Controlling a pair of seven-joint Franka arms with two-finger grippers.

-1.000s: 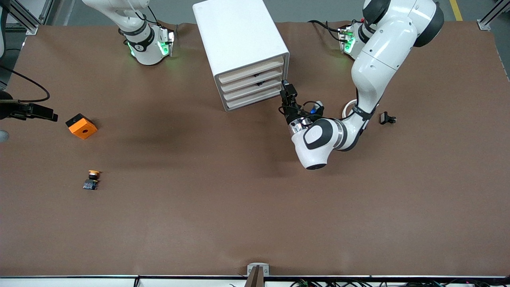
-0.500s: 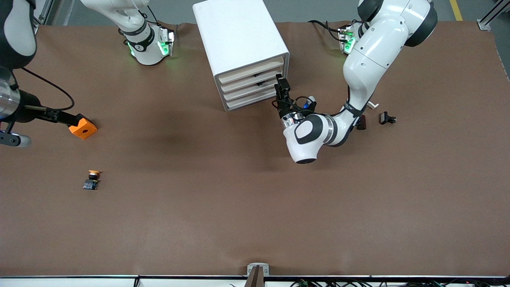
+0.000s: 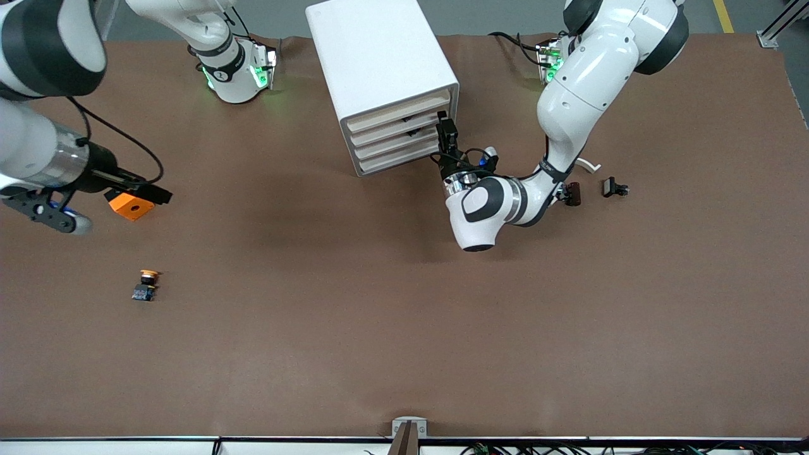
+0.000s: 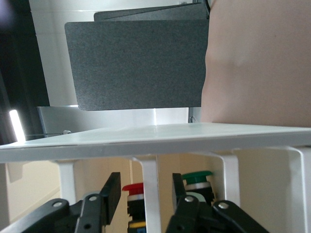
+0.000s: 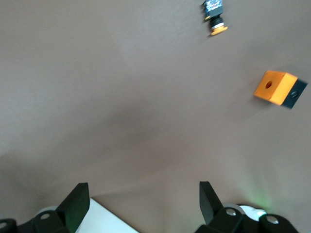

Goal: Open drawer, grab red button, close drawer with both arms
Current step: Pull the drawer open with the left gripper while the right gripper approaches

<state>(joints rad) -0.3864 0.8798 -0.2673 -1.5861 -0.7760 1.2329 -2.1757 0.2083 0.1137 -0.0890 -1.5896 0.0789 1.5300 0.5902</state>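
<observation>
The white cabinet (image 3: 379,57) stands at the robots' edge of the table, and all of its stacked beige drawer fronts (image 3: 398,125) are pushed in. My left gripper (image 3: 447,134) is right at the drawer fronts. In the left wrist view this gripper (image 4: 145,194) is open, its fingers straddling a white upright bar (image 4: 150,189) without touching it. Past the bar I see the red-capped button (image 4: 133,188) inside the cabinet, with a green-capped one (image 4: 198,178) beside it. My right gripper (image 3: 152,193) is open over the orange cube (image 3: 128,207) and holds nothing.
A yellow-capped button (image 3: 146,285) lies nearer to the front camera than the orange cube (image 5: 276,88); the right wrist view shows that button too (image 5: 215,19). Two small dark parts (image 3: 614,187) (image 3: 572,193) lie toward the left arm's end, beside that arm's forearm.
The left gripper moved in against the drawer fronts and its fingers narrowed. The right arm swung in from the table's end, and its gripper now hangs over the orange cube.
</observation>
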